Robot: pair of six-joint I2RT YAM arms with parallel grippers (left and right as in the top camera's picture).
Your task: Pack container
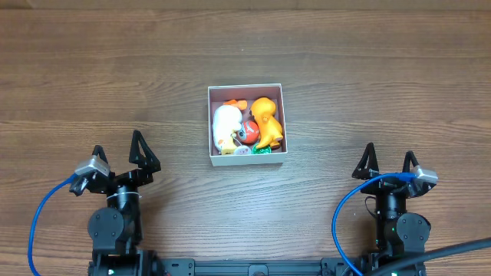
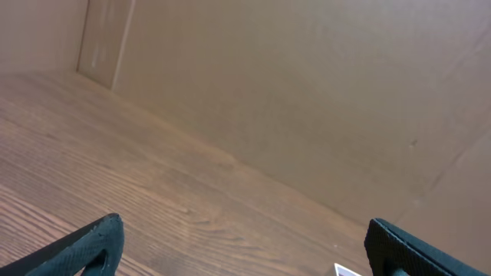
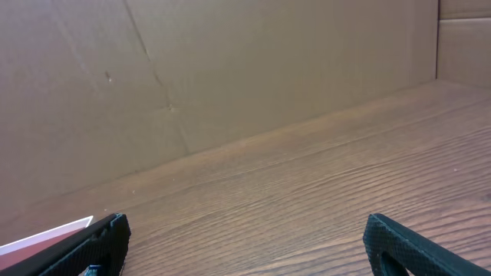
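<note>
Container [image 1: 245,159] sits mid-table, ahead of both arms, toys [image 1: 245,126] heaped inside, while left gripper [image 1: 117,146] and right gripper [image 1: 390,152] hang spread and empty; thin walls look light and flexy, so best pinched near a corner.

Both YAM arms sit folded low, wrists tilted forward. The left gripper [image 1: 117,146] stands with its jaws spread wide, its black fingers [image 2: 88,245] far apart. The right gripper [image 1: 389,152], well off to its right, is spread the same way. Behind each gripper, a blue cable [image 1: 46,211] loops from the wrist.
</note>
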